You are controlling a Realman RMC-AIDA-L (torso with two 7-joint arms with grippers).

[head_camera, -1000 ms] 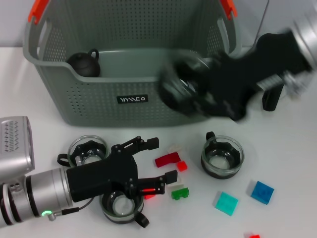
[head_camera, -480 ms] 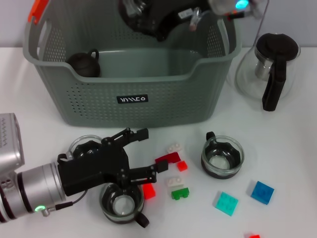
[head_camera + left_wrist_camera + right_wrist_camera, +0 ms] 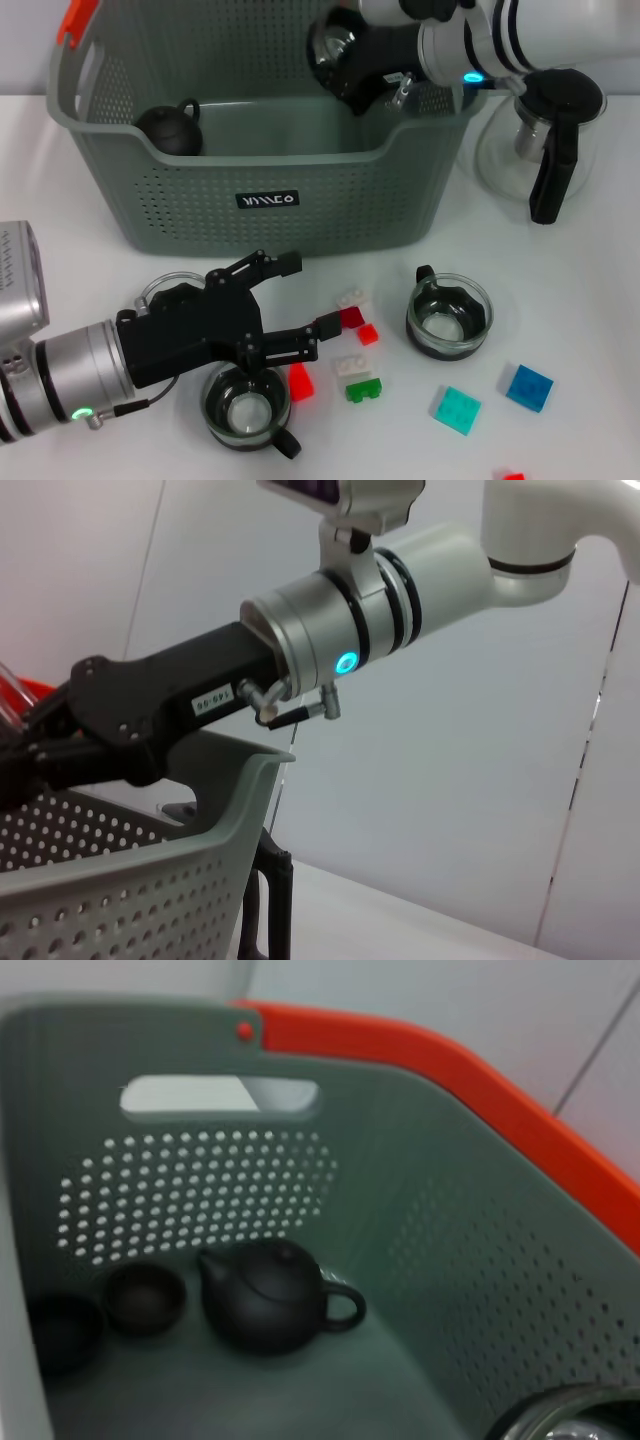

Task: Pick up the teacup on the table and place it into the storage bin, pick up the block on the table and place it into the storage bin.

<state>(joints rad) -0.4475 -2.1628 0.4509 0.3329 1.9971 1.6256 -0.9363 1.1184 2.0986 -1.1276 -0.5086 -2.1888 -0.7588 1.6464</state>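
I am holding a glass teacup (image 3: 335, 45) clamped in my right gripper (image 3: 345, 60) above the grey-green perforated storage bin (image 3: 300, 190); dropping it risks striking the dark teapot (image 3: 270, 1295). My left gripper (image 3: 290, 305) is hovering open over blocks.

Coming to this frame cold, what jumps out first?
The large grey-green storage bin fills the back of the table, with a dark teapot on its floor. The right tool holds a glass teacup over the bin's far right corner. Nearer, the left tool spreads open over scattered coloured blocks, by a red block between three teacups.
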